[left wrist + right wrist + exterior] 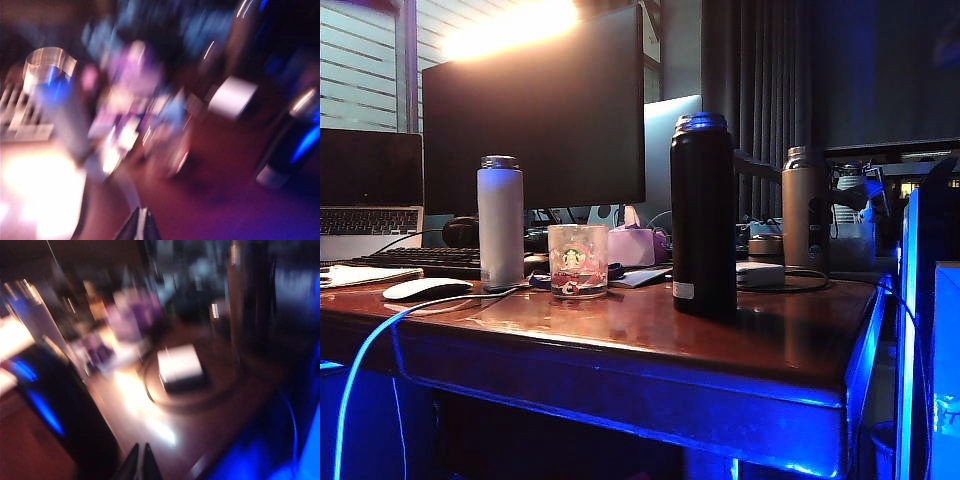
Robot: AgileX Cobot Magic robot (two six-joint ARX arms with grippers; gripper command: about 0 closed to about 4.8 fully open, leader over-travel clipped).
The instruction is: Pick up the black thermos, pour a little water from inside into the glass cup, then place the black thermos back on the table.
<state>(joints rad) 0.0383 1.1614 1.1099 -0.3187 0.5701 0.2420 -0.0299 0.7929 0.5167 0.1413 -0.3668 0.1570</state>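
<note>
The table (720, 345) is a glossy reddish-brown wooden top with a thick rounded front edge. The black thermos (703, 215) stands upright near the front edge, toward the right corner. The glass cup (578, 261) stands farther back and to its left, apart from it. Just left of the cup stands a white flask (500, 222), upright. A white mouse (425, 289) lies near the left edge, a black keyboard (420, 261) behind it. A bronze flask (804, 206) stands toward the back right.
</note>
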